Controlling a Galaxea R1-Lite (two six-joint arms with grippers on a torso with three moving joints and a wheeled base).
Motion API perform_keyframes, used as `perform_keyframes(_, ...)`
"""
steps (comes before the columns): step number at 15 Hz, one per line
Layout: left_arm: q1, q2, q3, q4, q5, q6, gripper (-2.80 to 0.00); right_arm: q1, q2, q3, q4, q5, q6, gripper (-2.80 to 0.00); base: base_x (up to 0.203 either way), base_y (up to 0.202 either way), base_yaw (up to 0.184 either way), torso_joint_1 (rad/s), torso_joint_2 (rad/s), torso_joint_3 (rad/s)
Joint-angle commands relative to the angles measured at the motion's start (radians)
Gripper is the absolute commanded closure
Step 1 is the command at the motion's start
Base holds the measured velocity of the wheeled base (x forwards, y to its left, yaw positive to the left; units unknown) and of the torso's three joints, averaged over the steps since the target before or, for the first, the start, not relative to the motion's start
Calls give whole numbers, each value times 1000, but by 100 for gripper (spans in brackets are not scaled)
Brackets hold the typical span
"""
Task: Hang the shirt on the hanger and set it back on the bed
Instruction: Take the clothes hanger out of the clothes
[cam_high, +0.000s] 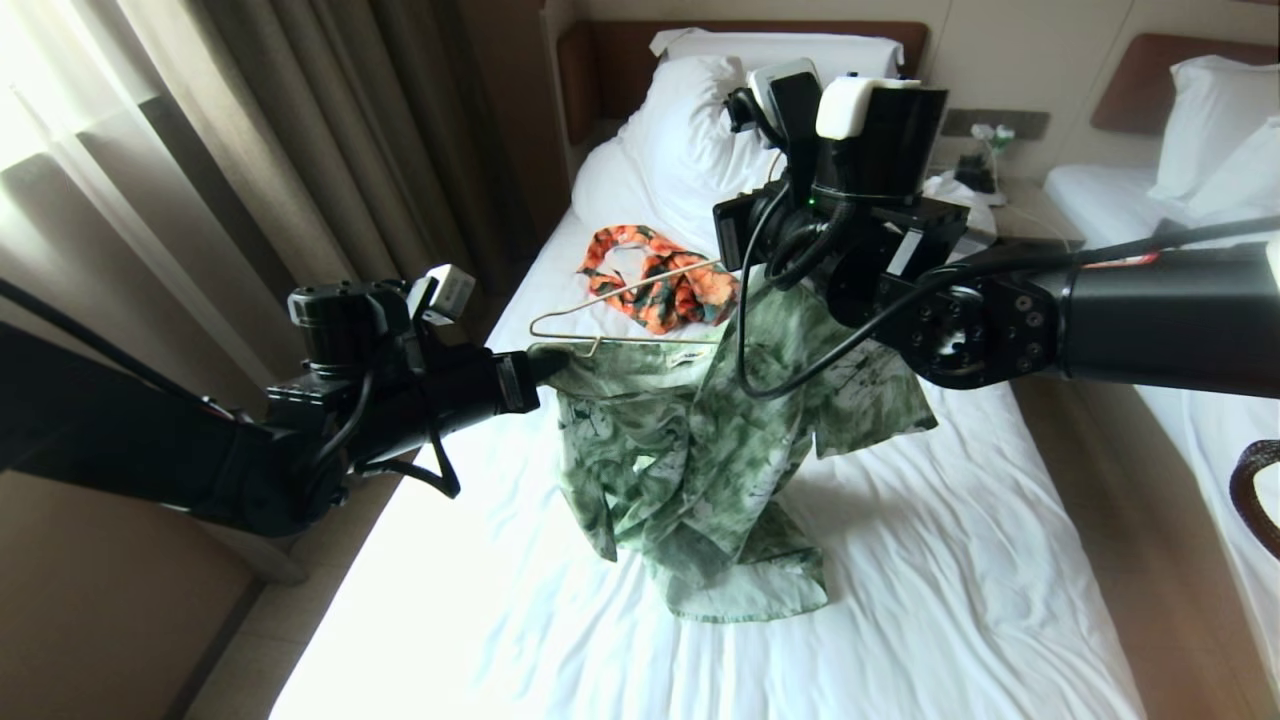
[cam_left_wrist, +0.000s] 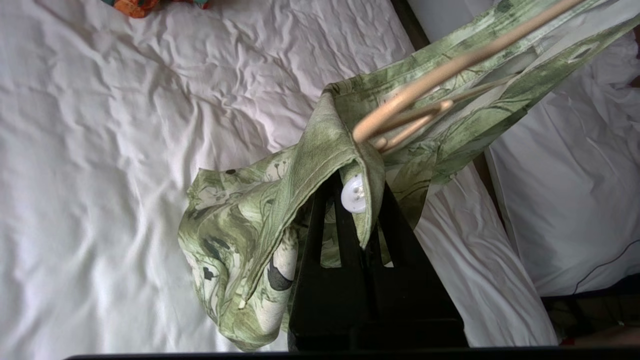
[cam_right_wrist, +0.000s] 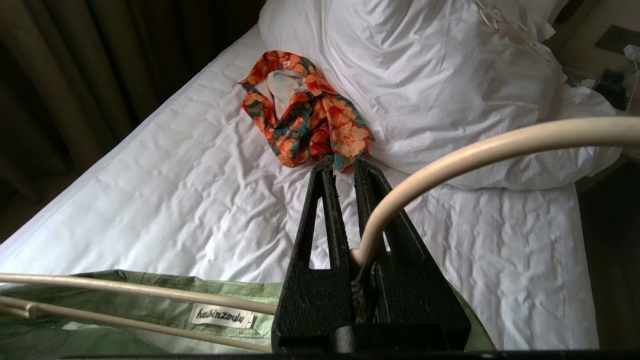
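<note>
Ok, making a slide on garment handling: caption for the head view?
Left gripper pinches the shirt while the right gripper holds the hanger above the bed.

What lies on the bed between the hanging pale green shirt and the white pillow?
In the head view, an orange-and-dark-green floral garment lies on the white sheet between the pale green shirt and the white pillow.
</note>
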Motion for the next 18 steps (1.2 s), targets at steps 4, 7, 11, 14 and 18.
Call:
perform_keyframes(4,-2,8,6,-6,-2,1,-280,-9,42,-28,-2,-5,-2,0,0,0,0,0,0,0)
perform_keyframes(7,-2,8,6,-6,-2,2,-280,-9,58,-50,0,-5,-3,0,0,0,0,0,0,0)
perform_keyframes(11,7,9,20,-79,-2,-1,0,-9,81,-56,-2,-7,-3,0,0,0,0,0,0,0)
perform_keyframes(14,24,13,27,-136,-2,-1,0,-7,109,-56,-3,-23,3,0,0,0,0,0,0,0)
perform_keyframes(18,159,4,-47,-122,-4,1,0,-24,155,-61,-50,-43,85,0,0,0,0,0,0,0)
